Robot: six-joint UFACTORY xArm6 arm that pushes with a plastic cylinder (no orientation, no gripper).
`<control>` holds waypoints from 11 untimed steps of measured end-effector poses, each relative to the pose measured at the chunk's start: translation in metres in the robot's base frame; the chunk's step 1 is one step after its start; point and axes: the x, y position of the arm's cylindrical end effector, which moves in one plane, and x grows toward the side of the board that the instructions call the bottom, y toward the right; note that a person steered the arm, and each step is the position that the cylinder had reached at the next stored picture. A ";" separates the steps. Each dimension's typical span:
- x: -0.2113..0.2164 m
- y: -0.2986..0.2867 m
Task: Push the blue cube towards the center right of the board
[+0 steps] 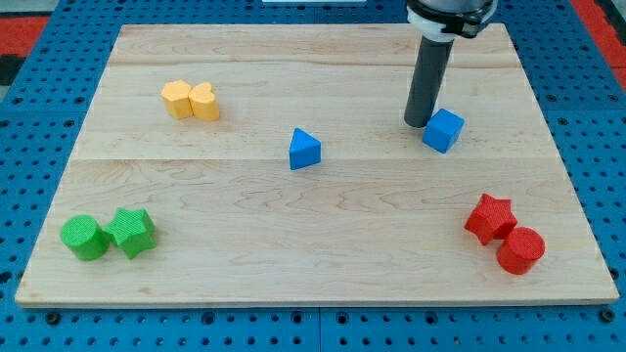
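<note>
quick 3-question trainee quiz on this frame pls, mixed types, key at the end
1. True or false: my tip sits just to the view's left of the blue cube.
2. Which pair lies at the view's bottom right of the wooden board? A) yellow blocks B) green blocks C) red star block and red cylinder
3. Fill in: the blue block nearest the board's middle is a ____-shaped one.

Key: 1 true; 2 C; 3 triangular.

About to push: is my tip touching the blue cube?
Cannot tell. The camera view shows my tip directly left of the blue cube, with no plain gap or contact visible.
</note>
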 end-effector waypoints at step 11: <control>0.029 0.047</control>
